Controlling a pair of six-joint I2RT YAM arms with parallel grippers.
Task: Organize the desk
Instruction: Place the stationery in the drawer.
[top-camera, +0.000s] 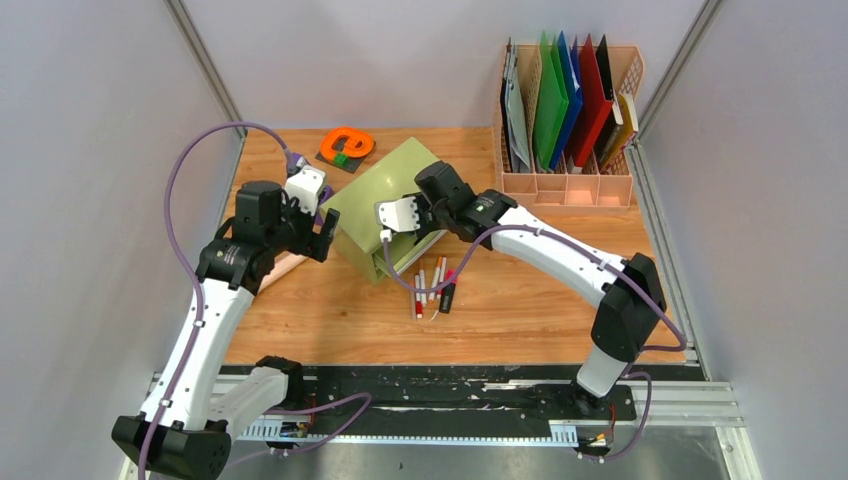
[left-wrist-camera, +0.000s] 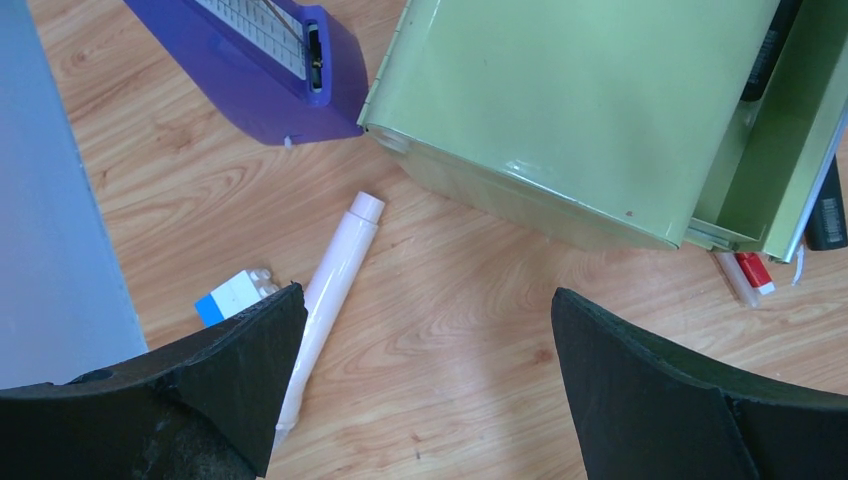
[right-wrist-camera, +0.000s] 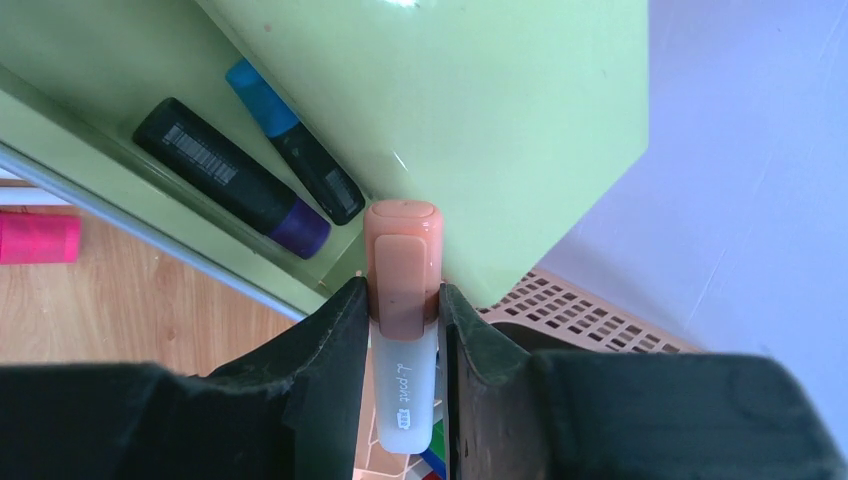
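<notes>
Desk (top-camera: 540, 310) takes up the middle of my overhead view, warm wood-grain planks running from the black and silver rail (top-camera: 450, 395) by the arm bases back to the grey partition walls that close it in on three sides. On it, angled off-square, stands the olive-green drawer chest (top-camera: 385, 205) with its drawer pulled out. In the right wrist view I see a black marker with a purple end (right-wrist-camera: 230, 180) and a blue-capped marker (right-wrist-camera: 295, 150) already lying in that drawer. My right gripper (right-wrist-camera: 402, 300) is clamped on a peach-capped highlighter (right-wrist-camera: 402, 260), cap pointing forward, held at the chest's corner just above the open drawer. I judge it is held that way so it can be dropped in beside the other two. Several loose markers (top-camera: 432, 285) lie on the wood just in front of the drawer, probably next in line. My left gripper (left-wrist-camera: 425, 380) hangs with its jaws spread wide and nothing between them, above bare wood to the left of the chest. A pale pink pen (left-wrist-camera: 335, 290) lies just under one finger, with a small white-and-blue block (left-wrist-camera: 232, 295) beside it. A purple metronome (left-wrist-camera: 270, 55) sits further back. The peach file rack (top-camera: 570, 120) of coloured folders stands at the far right corner.
</notes>
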